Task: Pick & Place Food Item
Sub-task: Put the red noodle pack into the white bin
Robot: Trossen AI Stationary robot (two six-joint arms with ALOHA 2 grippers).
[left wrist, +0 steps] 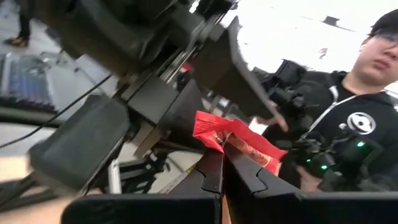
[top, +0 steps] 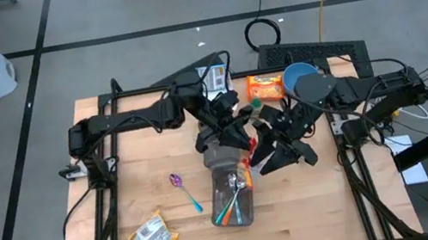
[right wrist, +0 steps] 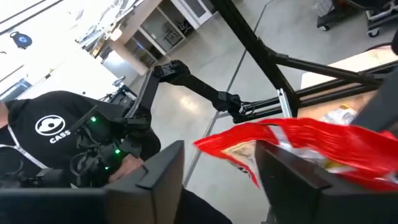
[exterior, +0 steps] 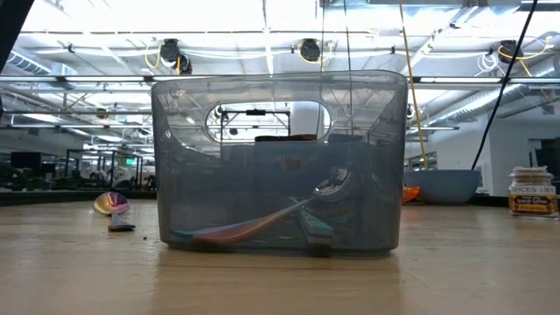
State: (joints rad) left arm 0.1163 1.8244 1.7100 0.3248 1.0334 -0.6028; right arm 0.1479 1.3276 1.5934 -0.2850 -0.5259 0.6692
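A red snack packet (left wrist: 231,138) is held above the table's middle, over the far end of a clear plastic bin (top: 233,193); it also shows in the right wrist view (right wrist: 311,142). My left gripper (left wrist: 222,167) is shut on it. My right gripper (right wrist: 217,177) is open. Its two fingers stand on either side of the packet's free end, and I cannot tell whether they touch it. In the high view both grippers meet at the centre, left (top: 234,134) and right (top: 270,150). Neither shows in the low view. My left gripper pinches the red packet by one end (left wrist: 219,144) between its two fingertips. The packet sticks out beyond the fingertips, crumpled and clear of the table, toward my right gripper.
The bin (exterior: 278,166) holds several utensils. A purple spoon (top: 180,187) and a pale snack packet (top: 151,237) lie near left. An orange packet (top: 265,85) and a blue bowl (top: 301,79) sit at the far edge. A person (left wrist: 354,118) is at the table's near side.
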